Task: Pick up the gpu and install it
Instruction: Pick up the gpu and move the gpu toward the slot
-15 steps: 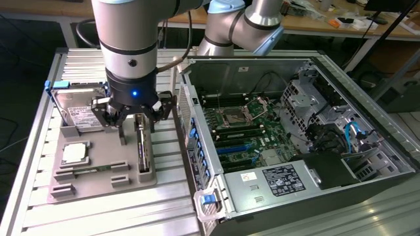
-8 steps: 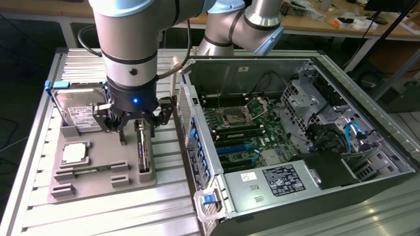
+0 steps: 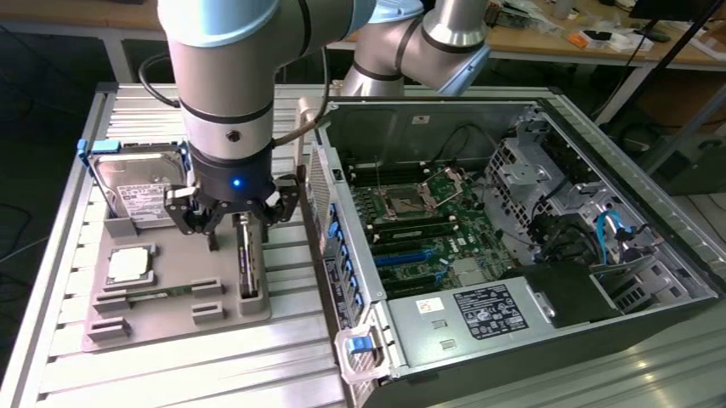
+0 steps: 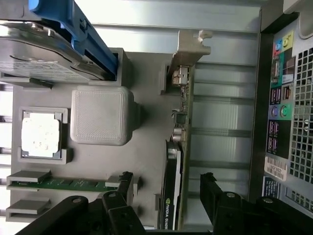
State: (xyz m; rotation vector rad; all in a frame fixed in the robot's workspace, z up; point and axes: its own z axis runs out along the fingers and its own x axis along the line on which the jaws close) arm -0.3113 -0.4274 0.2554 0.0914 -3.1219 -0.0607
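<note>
Jaws stand wide on your gripper [image 3: 241, 228], one finger to each side of the single gpu [image 3: 250, 265]. That card stands on edge in the grey tray [image 3: 170, 327], which also holds one hard drive [image 3: 136, 183], one processor [image 3: 128, 263] and one memory stick [image 3: 148, 296]. One open computer case [image 3: 443, 119] sits beside it.

White letters on the dark side of the gpu [image 4: 171, 196] say NVIDIA QUADR, with the end cut off. The labels on the hard drive [image 3: 138, 191] and power supply [image 3: 490, 310] are too small to read
</note>
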